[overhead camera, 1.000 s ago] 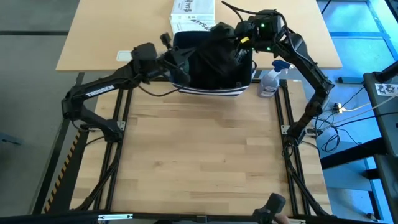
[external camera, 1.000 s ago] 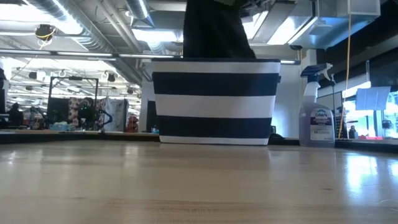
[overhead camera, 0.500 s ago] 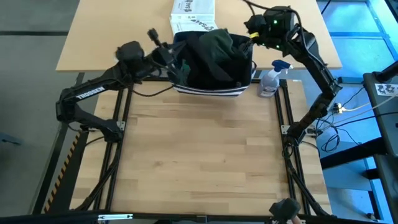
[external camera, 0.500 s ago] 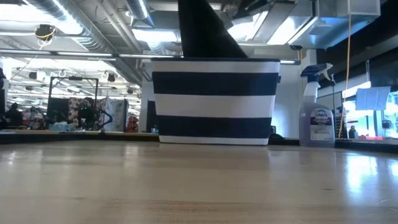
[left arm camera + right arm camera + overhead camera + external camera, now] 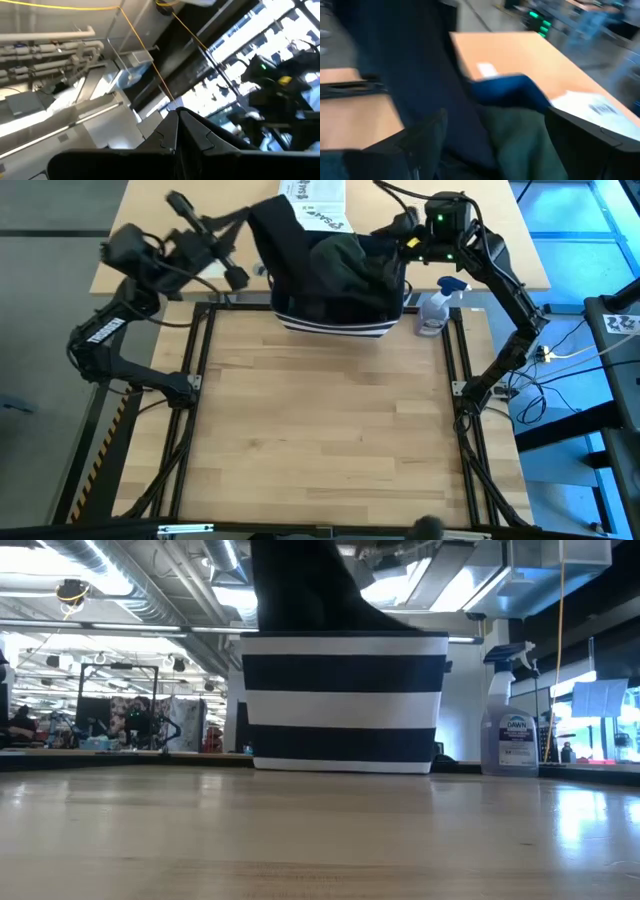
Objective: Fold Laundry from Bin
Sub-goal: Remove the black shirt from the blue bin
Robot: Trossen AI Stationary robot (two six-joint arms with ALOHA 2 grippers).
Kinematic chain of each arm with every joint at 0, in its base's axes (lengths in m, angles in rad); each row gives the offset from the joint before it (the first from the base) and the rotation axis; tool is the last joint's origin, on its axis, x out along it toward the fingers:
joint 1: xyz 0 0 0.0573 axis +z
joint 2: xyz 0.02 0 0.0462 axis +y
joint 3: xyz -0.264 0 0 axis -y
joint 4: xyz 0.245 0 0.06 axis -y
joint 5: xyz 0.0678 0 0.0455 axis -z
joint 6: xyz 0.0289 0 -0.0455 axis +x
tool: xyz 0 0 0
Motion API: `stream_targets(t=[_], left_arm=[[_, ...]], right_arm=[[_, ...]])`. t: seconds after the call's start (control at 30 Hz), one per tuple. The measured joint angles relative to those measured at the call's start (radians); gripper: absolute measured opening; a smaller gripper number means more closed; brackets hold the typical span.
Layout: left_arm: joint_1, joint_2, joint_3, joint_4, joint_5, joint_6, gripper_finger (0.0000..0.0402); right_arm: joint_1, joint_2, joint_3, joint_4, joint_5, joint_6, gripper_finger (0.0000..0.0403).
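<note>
Carefully lift your clenched left tool (image 5: 243,213) and its black garment (image 5: 272,225) clear of the bin (image 5: 340,320); the right tool (image 5: 400,230) gapes released.

bin interior: I can see only part of it. The laundry (image 5: 335,265) heaped in the bin (image 5: 340,325) covers the floor and most of the walls; how many garments lie there, can't tell.
black garment top: in the low view the black garment (image 5: 295,585) runs off the upper edge, so I can't see what holds it.
left gripper (image 5: 240,242): in the high view, shut fingertips stand out dark against the tan table top.
left wrist view: only ceiling and dark shapes, cloth not visible there.
right wrist view: blurred; dark green cloth (image 5: 520,135) and the white box (image 5: 592,107) are smears, print unreadable.
white box (image 5: 315,205): far end cut off by the high view's top edge.
</note>
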Motion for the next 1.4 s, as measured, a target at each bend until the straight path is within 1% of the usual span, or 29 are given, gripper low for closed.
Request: stream_targets(t=[0.1, 0.17, 0.23, 0.4, 0.57, 0.67, 0.83, 0.93, 1.0, 1.07, 1.2, 1.33, 1.37, 1.4], left_arm=[[0.0, 0.002, 0.024, -0.018, 0.007, -0.002, 0.0], [0.0, 0.004, 0.028, -0.018, 0.007, -0.001, 0.0], [0.0, 0.004, 0.028, -0.019, 0.003, 0.0, 0.0], [0.001, 0.004, 0.029, -0.018, -0.045, 0.02, 0.0], [0.002, 0.004, 0.029, -0.019, -0.064, 0.031, 0.0], [0.001, 0.004, 0.029, -0.023, -0.065, 0.032, 0.0], [0.001, 0.004, 0.029, -0.024, -0.065, 0.033, 0.0], [0.001, 0.004, 0.029, -0.026, -0.065, 0.033, 0.0], [0.001, 0.004, 0.029, -0.026, -0.066, 0.033, 0.0], [0.001, 0.004, 0.029, -0.026, -0.066, 0.033, 0.0], [0.001, 0.0, 0.029, -0.028, -0.073, 0.041, 0.0], [0.002, -0.002, 0.029, -0.029, -0.109, 0.068, 0.0], [0.002, -0.002, 0.029, -0.029, -0.115, 0.077, 0.0], [0.002, -0.002, 0.029, -0.029, -0.121, 0.083, 0.0]], right_arm=[[0.045, 0.009, 0.0, 0.004, -0.012, -0.037, 0.0334], [0.083, 0.022, 0.0, 0.004, -0.005, -0.06, 0.0334], [0.119, 0.041, 0.0, 0.004, 0.025, -0.077, 0.0334], [0.218, 0.106, -0.001, -0.015, 0.163, -0.106, 0.0334], [0.305, 0.16, -0.001, -0.071, 0.275, -0.108, 0.0334], [0.343, 0.187, -0.001, -0.091, 0.368, -0.105, 0.0334], [0.351, 0.243, -0.001, -0.082, 0.547, -0.074, 0.0334], [0.319, 0.275, -0.001, -0.082, 0.593, -0.053, 0.0321], [0.296, 0.291, -0.001, -0.082, 0.594, -0.046, 0.0296], [0.274, 0.301, -0.001, -0.083, 0.594, -0.044, 0.0261], [0.231, 0.302, -0.001, -0.076, 0.594, -0.044, 0.0157], [0.19, 0.285, -0.001, -0.063, 0.594, -0.065, 0.0033], [0.181, 0.275, -0.001, -0.056, 0.595, -0.076, 0.0018], [0.174, 0.264, -0.001, -0.043, 0.6, -0.081, 0.0014]])
